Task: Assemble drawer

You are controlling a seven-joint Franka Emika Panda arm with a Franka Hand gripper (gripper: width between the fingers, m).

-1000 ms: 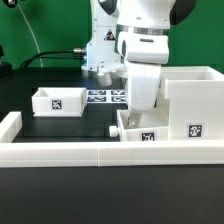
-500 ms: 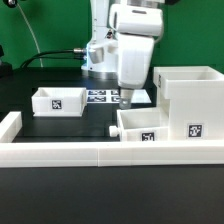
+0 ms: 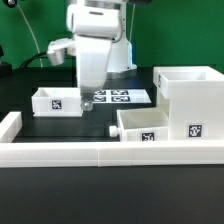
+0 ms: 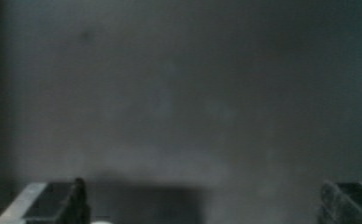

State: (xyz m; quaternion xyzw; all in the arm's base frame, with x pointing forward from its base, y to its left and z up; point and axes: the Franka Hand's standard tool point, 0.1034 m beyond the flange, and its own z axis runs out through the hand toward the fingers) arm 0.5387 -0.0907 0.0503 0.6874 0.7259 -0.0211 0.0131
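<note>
In the exterior view the tall white box shell (image 3: 190, 98) stands at the right. One knobbed tray (image 3: 146, 124) lies against its left side, knob toward the left. The second tray (image 3: 58, 101) sits apart at the left. My gripper (image 3: 86, 102) hangs just to the right of the left tray, low over the black table, holding nothing. The wrist view is blurred: it shows only dark table with my two fingertips (image 4: 64, 200) far apart at the frame's edges, so the gripper (image 4: 204, 205) is open and empty.
The marker board (image 3: 126, 97) lies flat behind the trays. A long low white border wall (image 3: 100, 152) runs along the front and turns back at the left (image 3: 9, 127). A black cable and the arm's base stand at the back.
The arm has swung from above the middle tray to the exterior view's left, now beside the left tray. The middle tray stays by the shell.
</note>
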